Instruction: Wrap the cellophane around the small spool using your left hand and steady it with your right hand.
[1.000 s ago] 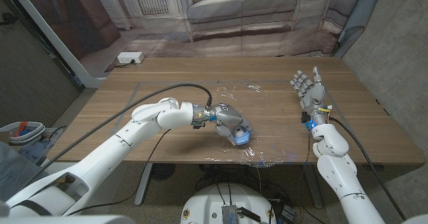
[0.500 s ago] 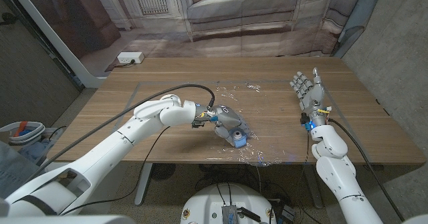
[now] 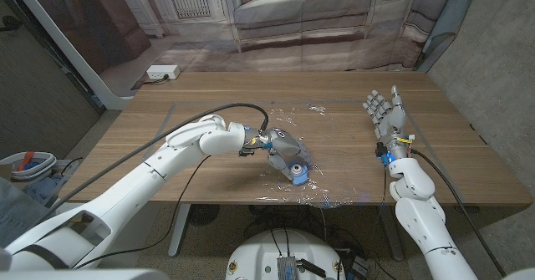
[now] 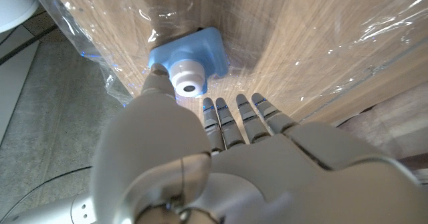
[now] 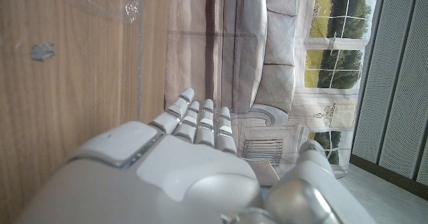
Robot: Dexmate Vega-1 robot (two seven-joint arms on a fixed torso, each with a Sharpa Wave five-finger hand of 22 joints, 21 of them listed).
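The robot's left hand (image 3: 287, 150) reaches over the small white spool on its pale-blue plastic base (image 4: 189, 69), thumb touching it, atop the clear crinkled cellophane sheet (image 3: 322, 198) near the wooden counter's (image 3: 209, 96) front edge. The spool lies just beyond the fingertips (image 4: 235, 105), axis upright. Well apart to the spool's right, the right hand (image 3: 384, 113) stands wide and empty.

No readable text, labels, brands or numbers in any view. Nothing legible on the spool (image 4: 189, 57), the cellophane (image 3: 311, 113), the surface (image 3: 209, 96) or either hand.
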